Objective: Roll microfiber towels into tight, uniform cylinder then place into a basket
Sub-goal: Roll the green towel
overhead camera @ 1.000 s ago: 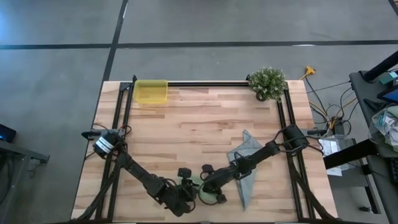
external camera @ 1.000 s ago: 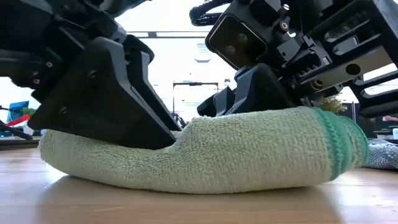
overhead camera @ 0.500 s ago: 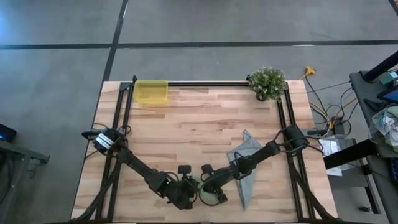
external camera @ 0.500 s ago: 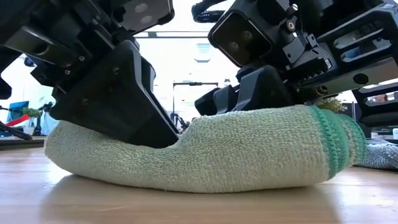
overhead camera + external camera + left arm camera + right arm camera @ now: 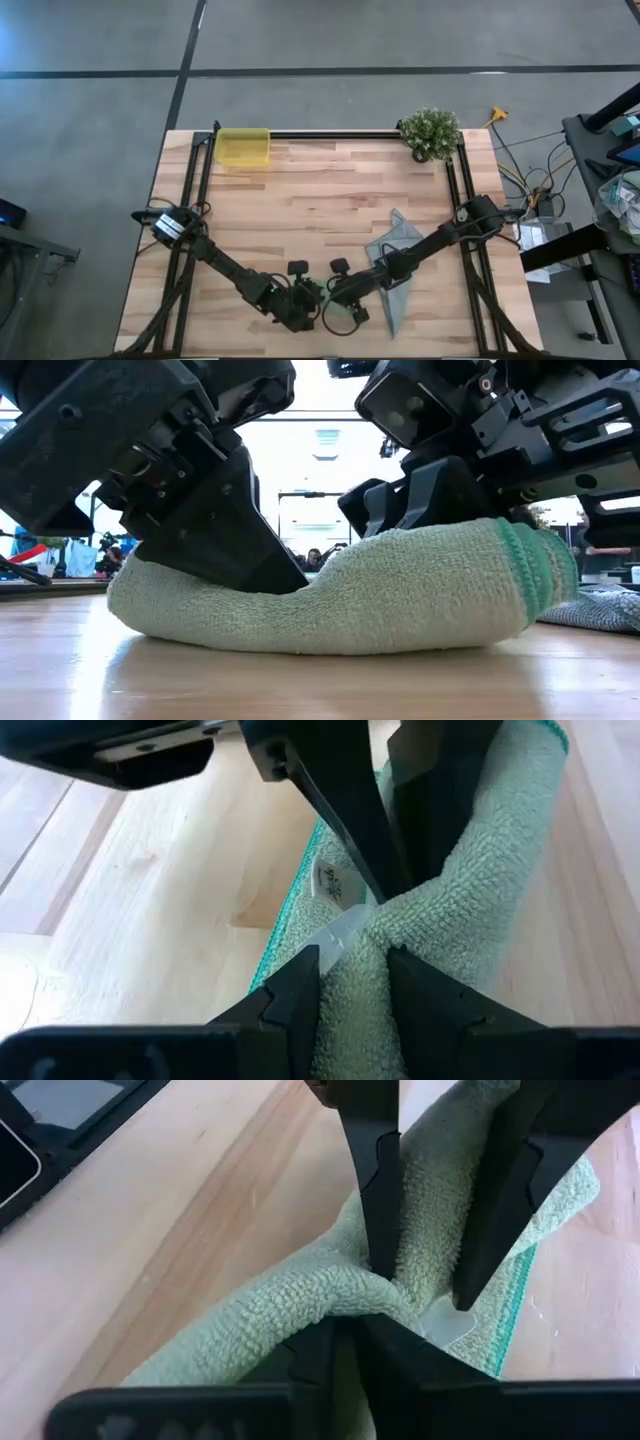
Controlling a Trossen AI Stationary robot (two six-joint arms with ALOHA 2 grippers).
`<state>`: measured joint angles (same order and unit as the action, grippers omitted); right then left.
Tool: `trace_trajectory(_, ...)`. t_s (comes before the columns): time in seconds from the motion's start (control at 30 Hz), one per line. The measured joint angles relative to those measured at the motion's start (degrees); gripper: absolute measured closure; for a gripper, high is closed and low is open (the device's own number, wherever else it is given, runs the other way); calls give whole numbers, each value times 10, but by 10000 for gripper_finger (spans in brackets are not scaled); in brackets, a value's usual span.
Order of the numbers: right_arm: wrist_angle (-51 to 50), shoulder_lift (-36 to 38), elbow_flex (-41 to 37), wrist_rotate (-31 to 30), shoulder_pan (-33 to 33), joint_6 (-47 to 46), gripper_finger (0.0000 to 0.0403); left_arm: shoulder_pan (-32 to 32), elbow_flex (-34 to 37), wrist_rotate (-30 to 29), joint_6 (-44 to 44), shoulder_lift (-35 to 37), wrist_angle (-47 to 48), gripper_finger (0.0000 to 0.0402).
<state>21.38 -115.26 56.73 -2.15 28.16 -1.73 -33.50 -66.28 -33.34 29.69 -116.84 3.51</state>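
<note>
Both my claws clamp one rolled light green towel (image 5: pixel 330 605), a plush, looped-pile cylinder with a darker green hem, lying on the pale wooden table (image 5: pixel 330 190) at six o'clock. My left gripper (image 5: pixel 352 970) pinches it near the middle, my right gripper (image 5: pixel 345 1342) close beside. The translucent yellow basket (image 5: pixel 243 147) sits at eleven o'clock; a flat grey-blue towel (image 5: pixel 398 262) at four.

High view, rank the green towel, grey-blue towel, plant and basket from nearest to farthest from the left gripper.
From the left gripper:
1. Green towel, in its grip at the near edge.
2. Grey-blue towel, flat to the right.
3. Basket, far left corner.
4. Plant, far right corner.
</note>
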Motion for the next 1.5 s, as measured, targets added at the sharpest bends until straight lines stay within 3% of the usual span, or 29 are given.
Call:
trace_trajectory(0.4,-44,55,0,-4,8,5,264,11,2,16,0,0,2,301)
trace_trajectory(0.73,-110,130,-1,-9,28,8,268,25,7,32,2,0,4,301)
trace_trajectory(0.93,-180,143,-1,-101,59,74,278,37,26,72,2,0,-19,301)
trace_trajectory(1.13,-213,136,-1,-267,133,230,280,41,45,85,2,0,-51,301)
trace_trajectory(1.23,-185,134,2,-321,171,252,280,42,45,88,2,0,-51,301)
trace_trajectory(1.33,-124,130,14,-324,186,209,281,46,45,91,20,0,-51,301)
trace_trajectory(1.5,-115,103,18,-305,186,176,293,50,45,103,30,0,-50,301)
